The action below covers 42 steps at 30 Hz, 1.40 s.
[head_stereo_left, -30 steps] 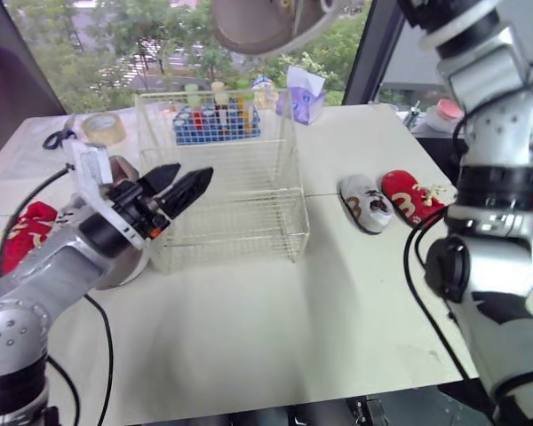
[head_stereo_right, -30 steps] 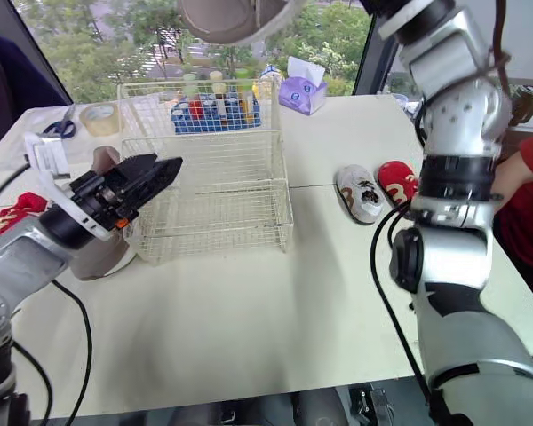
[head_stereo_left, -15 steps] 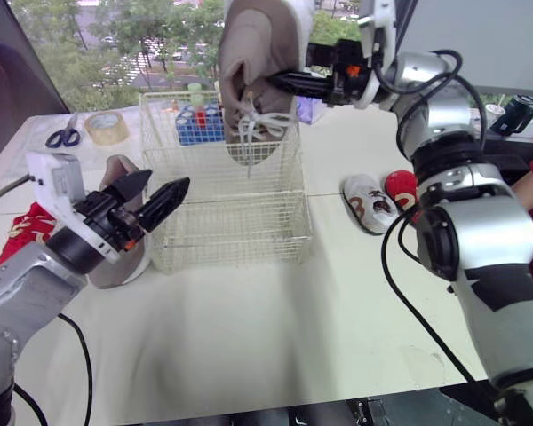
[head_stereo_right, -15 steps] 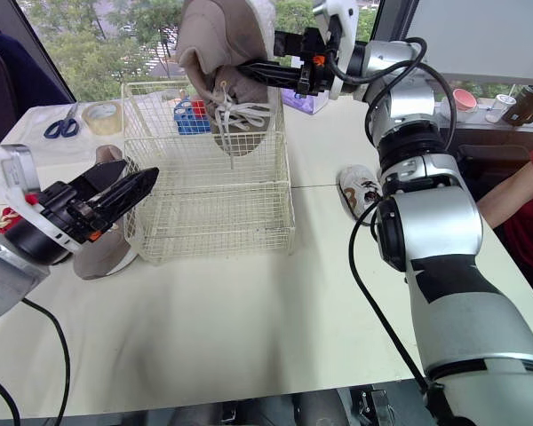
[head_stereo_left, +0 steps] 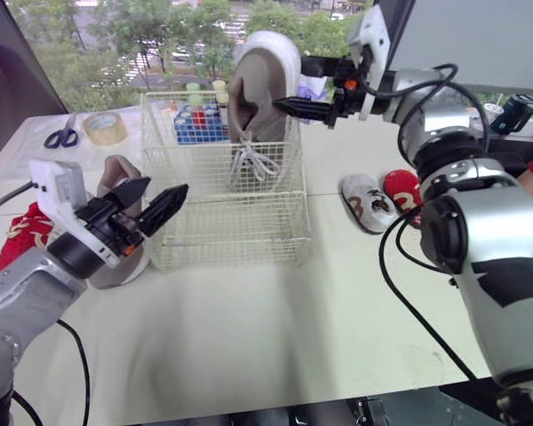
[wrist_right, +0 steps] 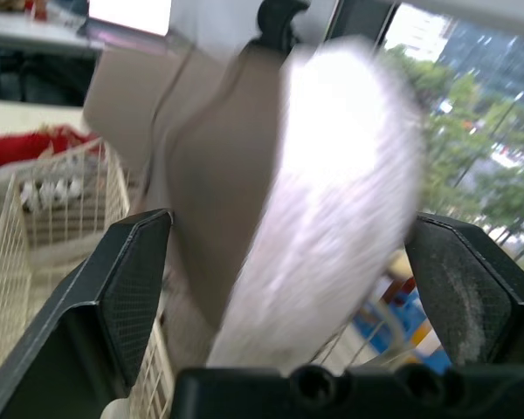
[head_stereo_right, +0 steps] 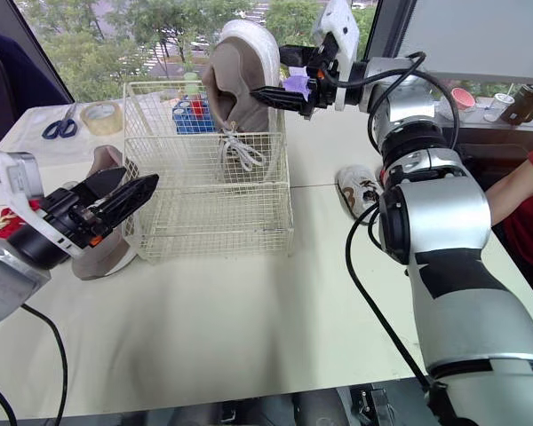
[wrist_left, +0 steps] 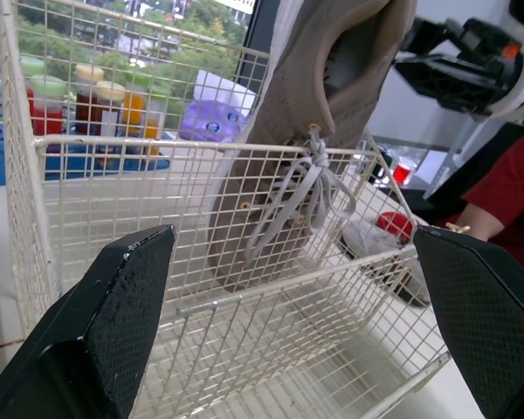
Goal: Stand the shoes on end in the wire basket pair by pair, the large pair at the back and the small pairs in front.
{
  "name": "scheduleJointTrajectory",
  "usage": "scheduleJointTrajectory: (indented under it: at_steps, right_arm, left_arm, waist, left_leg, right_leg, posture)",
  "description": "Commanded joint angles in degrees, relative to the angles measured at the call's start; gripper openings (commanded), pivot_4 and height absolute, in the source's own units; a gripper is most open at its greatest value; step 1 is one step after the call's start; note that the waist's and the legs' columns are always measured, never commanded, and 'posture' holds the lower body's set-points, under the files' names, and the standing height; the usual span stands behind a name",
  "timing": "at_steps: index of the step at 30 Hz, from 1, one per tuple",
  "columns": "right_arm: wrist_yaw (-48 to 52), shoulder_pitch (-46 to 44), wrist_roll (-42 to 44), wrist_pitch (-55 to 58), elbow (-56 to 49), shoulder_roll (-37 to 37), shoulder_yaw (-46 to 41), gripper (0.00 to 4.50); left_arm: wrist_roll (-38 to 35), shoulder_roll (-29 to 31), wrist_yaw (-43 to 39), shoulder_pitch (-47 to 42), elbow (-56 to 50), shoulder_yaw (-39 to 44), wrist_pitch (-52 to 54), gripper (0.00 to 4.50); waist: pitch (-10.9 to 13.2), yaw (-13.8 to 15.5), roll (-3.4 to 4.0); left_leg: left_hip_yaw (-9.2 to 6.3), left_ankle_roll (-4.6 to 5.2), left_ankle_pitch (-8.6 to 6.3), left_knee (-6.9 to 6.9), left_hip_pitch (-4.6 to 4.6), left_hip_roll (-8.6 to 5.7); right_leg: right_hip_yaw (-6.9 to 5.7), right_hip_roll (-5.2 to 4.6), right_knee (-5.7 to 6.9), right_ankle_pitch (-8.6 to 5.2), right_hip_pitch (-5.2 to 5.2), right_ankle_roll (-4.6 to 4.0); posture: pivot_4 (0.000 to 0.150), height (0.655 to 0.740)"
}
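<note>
Lowered into the wire basket (head_stereo_left: 224, 238), the tan shoe (head_stereo_left: 258, 106) stands toe-down; right pincer (head_stereo_left: 290, 84) and left pincer (head_stereo_left: 165, 187) spread.

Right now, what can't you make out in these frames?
Tan shoe toe: left eye view, basket mesh obscures whether it touches the floor.
Right gripper: right wrist view blurred, grip on the shoe unclear.
Second tan shoe: eye views, mostly behind left gripper.
Red item: left eye view, partly behind left arm.
</note>
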Motion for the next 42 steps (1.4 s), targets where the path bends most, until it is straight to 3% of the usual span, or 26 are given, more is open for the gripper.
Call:
scheduleJointTrajectory:
  at_steps: [1, 6, 10, 14, 15, 17, 19, 22, 28, 36, 40, 42]
  right_arm:
    - [2.49, -3.06, 0.53, -0.51, -2.73, -3.93, -2.59, 4.48]
    - [1.91, -1.52, -0.18, -1.11, -4.12, -8.39, -3.84, 4.48]
    - [0.05, 2.44, 1.21, -1.29, -9.07, -14.99, -6.19, 4.48]
    - [0.09, 6.08, 10.40, 14.72, -24.89, -17.56, -11.73, 4.48]
    - [0.99, 10.34, 16.11, 24.97, -36.38, -17.53, -11.63, 4.48]
    - [1.26, 22.45, 28.68, 43.48, -63.59, -17.54, -7.87, 4.48]
    - [-1.00, 31.97, 35.81, 52.61, -82.20, -17.97, -4.42, 4.48]
    - [-6.43, 40.84, 41.17, 58.45, -96.37, -17.03, -2.68, 4.48]
    - [-13.24, 48.45, 42.58, 60.78, -107.63, -18.08, -1.20, 4.48]
    - [-19.52, 50.45, 40.62, 59.59, -111.11, -18.31, 0.68, 4.48]
    - [-21.48, 48.80, 39.33, 58.80, -109.78, -17.60, 1.65, 4.48]
    - [-21.92, 48.25, 39.01, 58.59, -109.30, -17.59, 1.85, 4.50]
  left_arm:
    - [0.05, 0.58, -1.16, -1.13, 0.42, -0.03, -0.93, 4.50]
    - [-1.51, 1.95, -1.33, -3.61, 4.71, 2.04, -0.70, 4.50]
    - [-0.36, 7.51, 0.64, -9.72, 14.70, 7.68, -0.42, 4.50]
    - [14.56, 17.54, 6.05, -16.48, 25.79, 3.78, 1.95, 4.50]
    - [13.43, 19.87, 3.55, -19.29, 29.18, 1.45, 5.68, 4.50]
    - [18.76, 27.04, -7.06, -25.15, 35.79, -10.00, 12.62, 4.50]
    - [23.47, 28.67, -12.83, -31.82, 42.54, -17.93, 17.53, 4.50]
    - [31.35, 25.59, -18.73, -43.48, 53.75, -26.74, 21.43, 4.50]
    - [47.26, 19.33, -32.07, -56.11, 69.36, -39.25, 19.43, 4.50]
    - [61.85, 7.78, -40.23, -62.10, 88.97, -43.45, 11.26, 4.50]
    - [67.83, 1.17, -37.01, -62.87, 102.73, -41.38, 2.76, 4.50]
    - [69.66, -0.09, -35.08, -63.43, 106.23, -39.75, 0.00, 3.66]
  waist:
    - [0.00, 0.02, -0.01]
    - [0.00, -0.19, -0.01]
    - [0.03, 0.18, -0.06]
    - [0.13, -0.18, 0.11]
    - [0.13, -0.24, 0.15]
    - [0.04, -0.13, 0.00]
    - [-0.06, -0.02, -0.01]
    - [-0.02, 0.21, -0.05]
    - [-0.06, 0.60, -0.33]
    - [-0.04, 1.10, -0.44]
    - [-0.12, 1.63, -0.42]
    - [-0.23, 1.82, -0.25]
  left_leg:
    - [0.01, 0.00, 0.00, 0.01, 0.00, -0.01]
    - [0.03, 0.00, 0.00, 0.02, 0.03, -0.08]
    - [-0.01, -0.07, 0.05, 0.04, 0.03, -0.07]
    - [0.08, -0.06, 0.04, 0.02, 0.04, -0.10]
    - [0.11, -0.06, 0.04, 0.01, 0.06, -0.08]
    - [0.12, -0.07, 0.05, -0.09, 0.12, -0.03]
    - [-0.03, -0.11, 0.07, -0.23, 0.19, 0.01]
    - [0.01, -0.29, 0.18, -0.51, 0.37, -0.05]
    - [0.02, -0.21, 0.17, -0.09, 0.03, -0.11]
    - [0.09, -0.03, 0.06, 0.15, -0.02, -0.07]
    - [0.09, -0.03, 0.06, 0.17, -0.01, -0.06]
    - [0.05, -0.02, 0.06, 0.24, 0.06, -0.07]
  right_leg:
    - [0.00, 0.00, 0.00, 0.00, 0.02, 0.00]
    - [0.00, 0.00, -0.02, 0.00, 0.04, 0.00]
    - [-0.08, 0.06, 0.04, 0.00, 0.05, 0.00]
    - [-0.05, 0.02, 0.03, 0.00, 0.04, 0.03]
    - [-0.03, 0.04, 0.04, 0.06, 0.02, 0.12]
    - [-0.02, 0.09, 0.09, 0.09, 0.01, 0.20]
    - [-0.16, 0.18, 0.13, -0.01, 0.08, 0.08]
    - [-0.14, 0.14, 0.18, -0.03, 0.08, 0.08]
    - [-0.16, 0.14, 0.21, -0.03, -0.07, 0.08]
    - [-0.14, 0.06, 0.22, -0.03, -0.06, 0.07]
    - [-0.14, 0.07, 0.28, -0.03, -0.07, 0.08]
    - [-0.15, 0.04, 0.29, -0.03, 0.04, 0.08]
  posture:
    - [0.150, 0.7400]
    - [0.150, 0.7400]
    - [0.150, 0.7400]
    - [0.150, 0.7400]
    - [0.150, 0.7400]
    - [0.150, 0.7400]
    - [0.150, 0.7400]
    - [0.150, 0.7400]
    - [0.150, 0.7400]
    - [0.150, 0.7400]
    - [0.150, 0.7400]
    - [0.150, 0.7400]
